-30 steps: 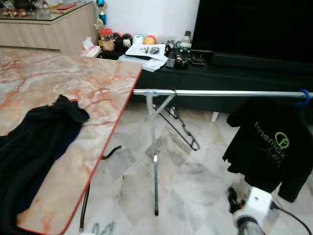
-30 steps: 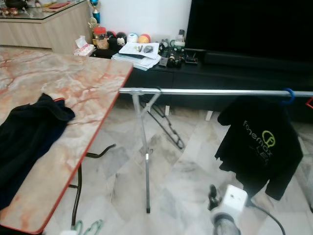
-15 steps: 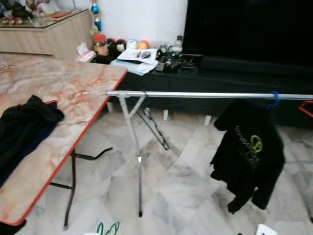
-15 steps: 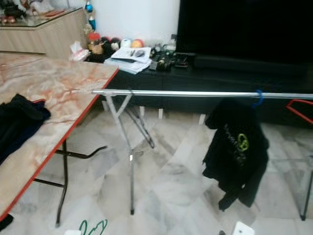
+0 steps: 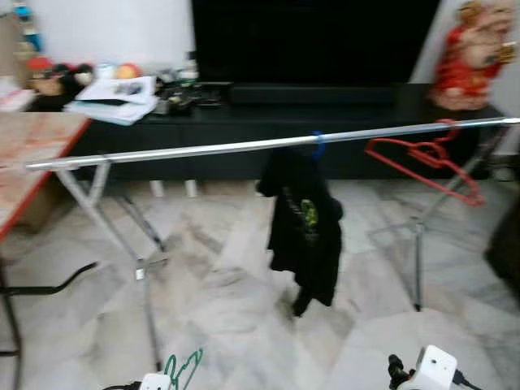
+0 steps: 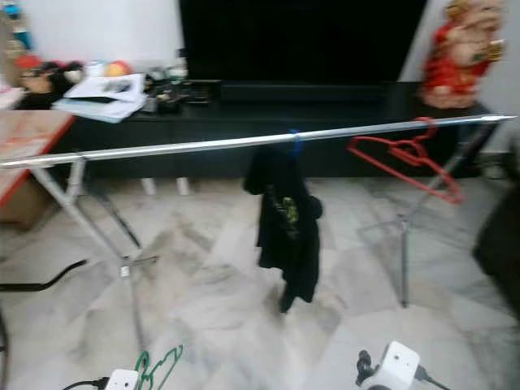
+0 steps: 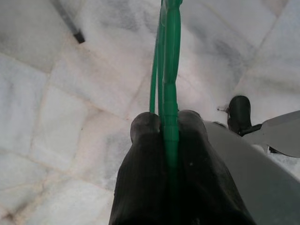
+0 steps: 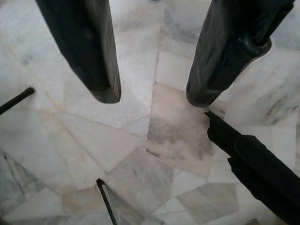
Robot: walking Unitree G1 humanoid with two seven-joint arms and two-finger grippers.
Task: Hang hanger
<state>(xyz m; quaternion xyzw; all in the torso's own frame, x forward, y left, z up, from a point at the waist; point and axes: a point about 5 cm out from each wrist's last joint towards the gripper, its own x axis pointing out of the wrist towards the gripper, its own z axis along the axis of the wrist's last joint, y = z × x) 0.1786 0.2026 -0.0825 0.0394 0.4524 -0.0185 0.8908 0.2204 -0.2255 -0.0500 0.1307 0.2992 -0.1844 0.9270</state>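
1. Pinched jaws: your left gripper (image 7: 168,133) has both fingers pressed onto the green hanger (image 7: 168,70), which runs out between them over the marble floor (image 7: 56,108).
2. Spread jaws: your right gripper (image 8: 150,93) hangs with its two fingers wide apart, nothing between them, pointing down at the floor.
3. Head views, 6 to 7 o'clock: the hanger's green wire (image 5: 182,367) shows at the bottom edge beside your left wrist housing (image 5: 153,381); your right wrist housing (image 5: 431,370) sits at 5 o'clock.
4. Rail (image 5: 268,145): a silver bar runs across the scene from 9 o'clock to 3 o'clock, rising slightly toward the right, on thin metal legs (image 5: 122,244).
5. Shirt (image 5: 302,223): a black shirt with a green print hangs from the rail near its middle on a blue hook (image 5: 318,145), well above your hanger.
6. Red hanger (image 5: 422,158): it hangs on the rail at about 2 o'clock, apart from the shirt.
7. Background, 12 o'clock: a dark TV (image 5: 313,41) stands on a low black cabinet (image 5: 244,106); papers (image 5: 114,91) lie on the cabinet at 10 o'clock; a red figure (image 5: 471,49) stands at 1 to 2 o'clock.
8. Table (image 5: 32,154): its red-edged corner enters at 9 o'clock, just beside the rail's left end.
9. Both head views are blurred.
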